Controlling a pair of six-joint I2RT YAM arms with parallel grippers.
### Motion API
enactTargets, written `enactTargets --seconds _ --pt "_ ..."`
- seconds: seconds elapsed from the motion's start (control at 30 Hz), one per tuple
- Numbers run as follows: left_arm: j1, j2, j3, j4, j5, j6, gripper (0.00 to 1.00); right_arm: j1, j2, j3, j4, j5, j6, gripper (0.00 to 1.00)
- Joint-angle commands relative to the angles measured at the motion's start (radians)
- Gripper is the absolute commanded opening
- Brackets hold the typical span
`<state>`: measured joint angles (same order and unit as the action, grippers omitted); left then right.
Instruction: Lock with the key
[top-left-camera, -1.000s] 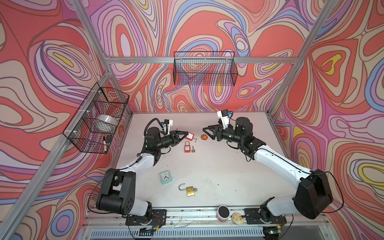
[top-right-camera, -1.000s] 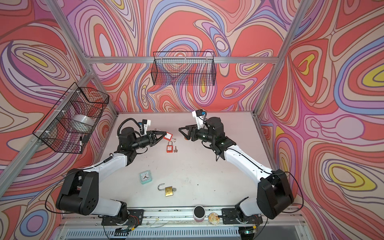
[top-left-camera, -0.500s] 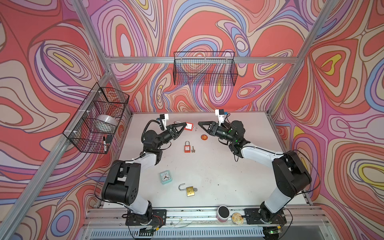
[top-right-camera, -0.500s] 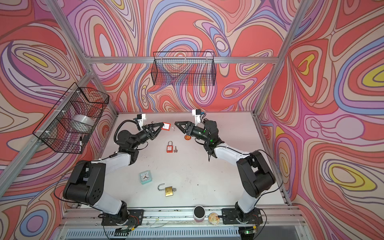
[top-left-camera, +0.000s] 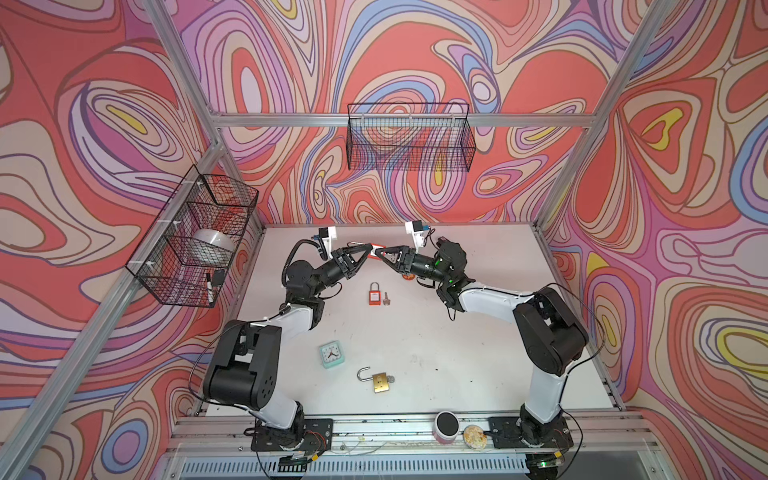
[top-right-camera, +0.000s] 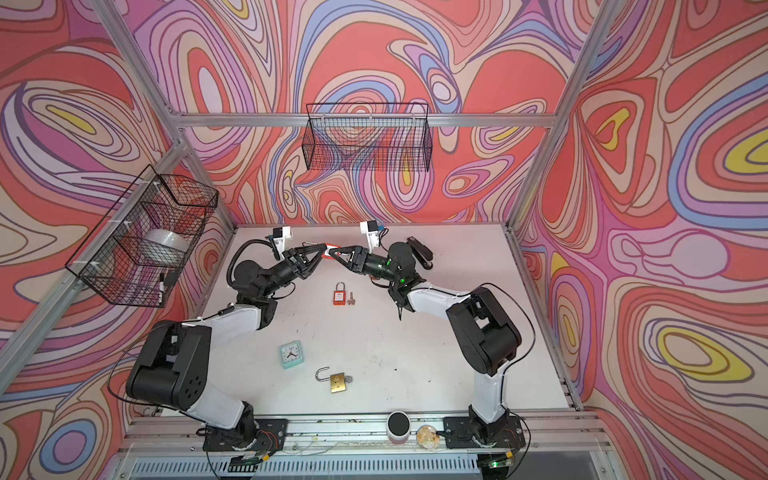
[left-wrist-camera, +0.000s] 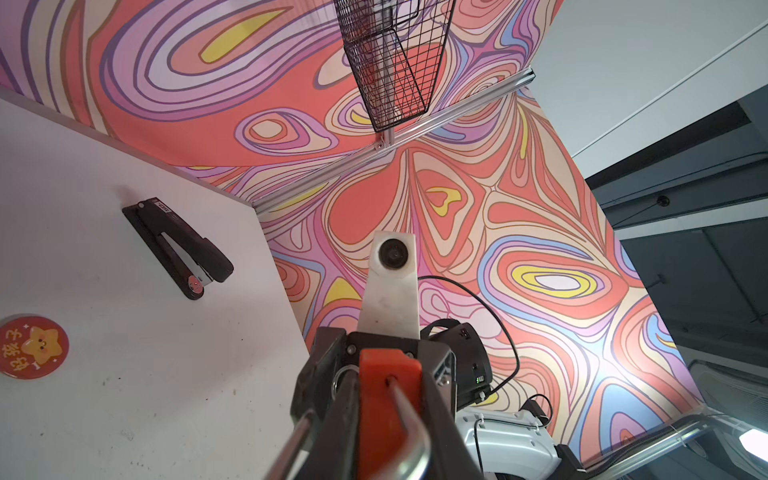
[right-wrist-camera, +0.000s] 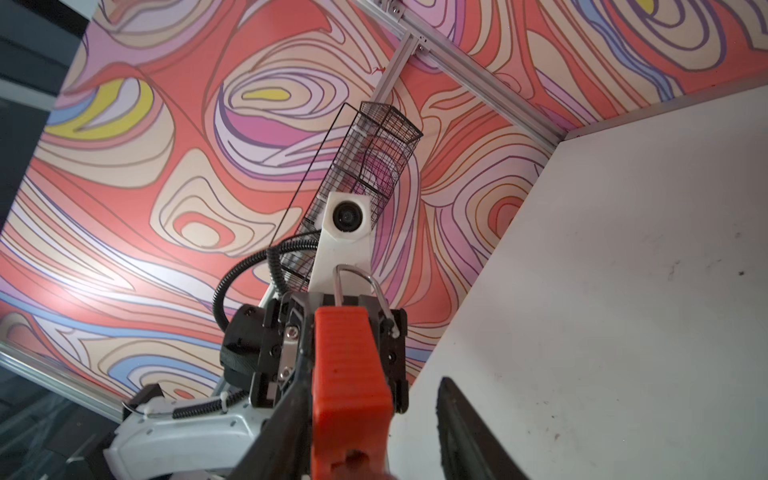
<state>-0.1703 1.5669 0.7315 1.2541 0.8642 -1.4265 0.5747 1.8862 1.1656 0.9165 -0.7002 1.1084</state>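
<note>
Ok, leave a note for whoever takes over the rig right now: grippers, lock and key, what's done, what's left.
Left gripper: shut on a red padlock, held above the table.
Right gripper: open, jaws either side of that padlock's body.
Key: already in that padlock, not gripped.
Done: padlock picked up. Left: close shackle, turn key to lock.

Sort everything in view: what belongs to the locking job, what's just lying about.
Job: held red padlock, left gripper, right gripper, the key in that padlock.
Lying about: second red padlock, loose key, brass padlock, clock, stapler, badge.
</note>
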Motion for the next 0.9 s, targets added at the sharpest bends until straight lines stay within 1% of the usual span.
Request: enactTargets --seconds 0.0,0.13,0.2,0.27,0.33,0.37,0.53,0.63,0.87 --pt "0.003 -0.012 0.023 0.103 0.019 -0.023 0.0 0.009 0.002 0.015 0.067 -0.014 0.025 0.39" --pt "0.003 -0.01 0.019 0.103 0.021 -0.023 0.0 0.01 -0.005 0.013 0.055 -0.016 0.026 0.26" --pt "0.004 -0.005 0.017 0.098 0.019 -0.026 0.01 0.01 -0.01 0.011 0.049 -0.014 0.023 0.17" --pt "0.005 0.004 0.011 0.105 0.014 -0.032 0.26 0.009 -0.017 0.007 0.045 -0.008 0.023 0.08" --pt "0.007 0.004 0.008 0.104 0.013 -0.024 0.4 0.009 -0.027 0.001 0.045 0.003 0.018 0.02" --pt "0.007 0.002 0.005 0.105 0.012 -0.018 0.43 0.01 -0.034 -0.004 0.047 0.007 0.018 0.01" --pt "0.033 -0.024 -0.025 0.074 0.024 0.031 0.55 0.008 -0.065 -0.013 0.039 0.014 0.006 0.0" --pt "0.062 -0.049 -0.052 0.046 0.046 0.052 0.57 0.008 -0.08 -0.016 0.036 0.015 0.005 0.0" --pt "0.109 -0.122 -0.099 -0.036 0.076 0.111 0.58 -0.001 -0.108 -0.05 0.0 0.01 -0.02 0.0"
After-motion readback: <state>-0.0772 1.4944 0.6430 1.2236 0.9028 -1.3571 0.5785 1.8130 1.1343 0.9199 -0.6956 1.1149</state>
